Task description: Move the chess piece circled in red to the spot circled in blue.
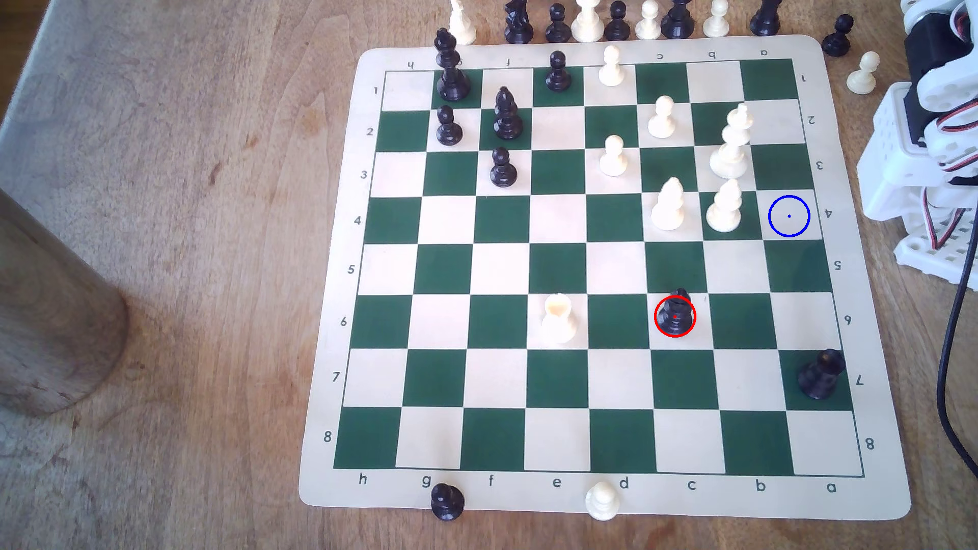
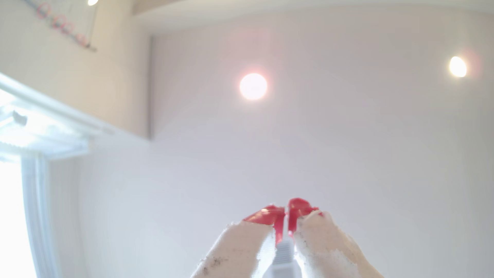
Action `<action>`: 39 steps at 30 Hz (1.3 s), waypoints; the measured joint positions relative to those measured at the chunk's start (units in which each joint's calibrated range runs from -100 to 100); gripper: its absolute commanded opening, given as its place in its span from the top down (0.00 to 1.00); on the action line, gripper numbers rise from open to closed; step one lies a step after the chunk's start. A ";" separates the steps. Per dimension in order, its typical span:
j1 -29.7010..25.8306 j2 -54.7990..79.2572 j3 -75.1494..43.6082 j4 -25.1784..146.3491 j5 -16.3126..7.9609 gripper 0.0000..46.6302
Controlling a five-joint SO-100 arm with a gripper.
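The chess piece circled in red (image 1: 675, 313) is a glossy black piece standing on a cream square in row 6, column c of the green and cream board (image 1: 592, 492). The spot circled in blue (image 1: 789, 216) is a bare cream square in row 4, column a, near the exterior view's right edge. My gripper (image 2: 286, 213) points up at the ceiling in the wrist view, its red-tipped white fingers (image 2: 267, 216) pressed together with nothing between them. Part of the white arm (image 1: 931, 137) stands off the board at the exterior view's right.
Two white pieces (image 1: 724, 207) stand just left of the blue ring. A black piece (image 1: 819, 374) sits at row 7, column a. A white piece (image 1: 559, 318) stands in row 6. Captured pieces (image 1: 587, 21) line the far table edge. A black cable (image 1: 952, 338) hangs at right.
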 measured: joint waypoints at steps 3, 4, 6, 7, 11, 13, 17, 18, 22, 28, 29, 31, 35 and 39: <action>0.74 0.08 0.00 0.08 0.00 0.98; 1.03 0.08 0.00 0.96 0.00 0.98; 1.03 0.08 0.00 3.82 0.00 0.98; 0.96 0.08 0.00 6.69 0.00 0.98; 0.22 0.08 -0.27 21.43 0.05 0.99; 0.07 0.08 -0.36 26.69 0.05 0.99; -0.88 0.08 -2.08 39.20 0.05 0.99; -1.33 0.08 -4.97 45.90 0.05 0.99; -1.99 0.17 -10.39 63.59 0.05 0.99; -4.06 0.08 -18.17 84.46 0.05 0.99; -4.28 0.08 -19.07 85.66 0.05 0.99; -4.65 0.08 -22.77 93.78 0.05 0.99; -5.09 0.08 -26.84 104.86 0.00 0.99; -6.05 0.17 -34.07 122.07 -0.20 0.88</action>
